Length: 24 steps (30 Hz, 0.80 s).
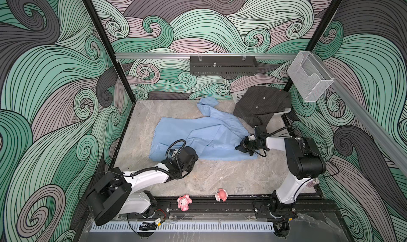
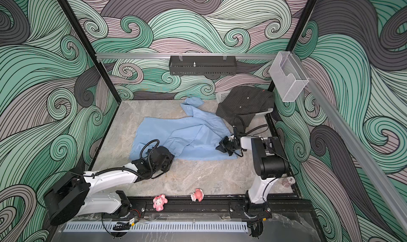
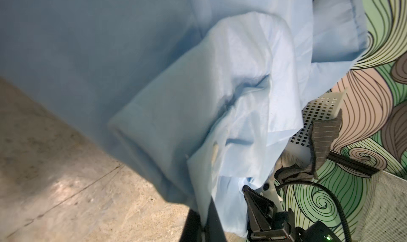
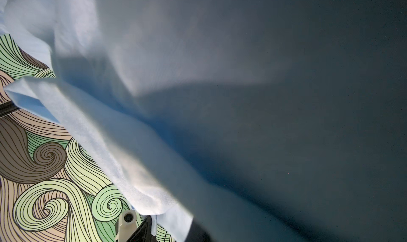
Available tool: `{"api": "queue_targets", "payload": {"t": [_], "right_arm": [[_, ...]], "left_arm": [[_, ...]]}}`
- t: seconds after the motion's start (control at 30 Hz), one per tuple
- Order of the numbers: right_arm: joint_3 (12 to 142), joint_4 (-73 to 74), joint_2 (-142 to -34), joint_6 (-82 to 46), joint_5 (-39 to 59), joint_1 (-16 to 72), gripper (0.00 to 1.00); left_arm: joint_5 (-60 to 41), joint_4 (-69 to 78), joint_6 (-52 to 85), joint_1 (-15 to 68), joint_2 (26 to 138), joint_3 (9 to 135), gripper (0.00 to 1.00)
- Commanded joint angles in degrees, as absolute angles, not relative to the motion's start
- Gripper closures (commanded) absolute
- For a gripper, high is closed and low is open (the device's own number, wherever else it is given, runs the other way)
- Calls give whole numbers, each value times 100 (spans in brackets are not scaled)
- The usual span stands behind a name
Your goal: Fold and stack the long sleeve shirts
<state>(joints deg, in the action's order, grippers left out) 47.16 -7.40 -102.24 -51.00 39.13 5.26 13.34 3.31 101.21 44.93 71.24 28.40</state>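
A light blue long sleeve shirt (image 1: 198, 130) (image 2: 180, 130) lies spread on the marble table in both top views, one sleeve reaching toward the back wall. A dark pinstriped shirt (image 1: 262, 104) (image 2: 244, 104) is draped over a white basket at the back right. My left gripper (image 3: 203, 226) is shut on the blue shirt's near hem; its own wrist hides it in the top views. At the shirt's near right corner, my right gripper (image 1: 239, 148) (image 4: 171, 228) is shut on the blue cloth (image 4: 154, 111), which hangs lifted in front of both wrist cameras.
The white perforated basket (image 1: 237, 96) stands in the back right corner. Two pink toys (image 1: 184, 202) (image 1: 221, 194) sit on the front rail. A black tray (image 1: 222, 67) and a clear holder (image 1: 308, 80) hang on the rails. A small bottle (image 2: 288, 181) lies at the front right.
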Motion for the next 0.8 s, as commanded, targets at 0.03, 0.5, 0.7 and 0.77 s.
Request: {"api": "queue_targets", "payload": {"t": [0.03,0.5,0.7,0.77], "right_arm": [[4710,-840,-10326,-5009,3816,457,98],[4659,-825,-10339,-5027,3783,448,98],[4674,-820,-10354,-5036,3777,445,98],[4678,-821,-10377,-5036,3779,451,98]], "left_arm": [[1621,-200,9679,4326,6712,3077,100],[82,1088,10142,4342,8297,2929,77],[177,832,10100,4346,8104,2926,68],[152,796,10099,4358,7990,2977,69]]}}
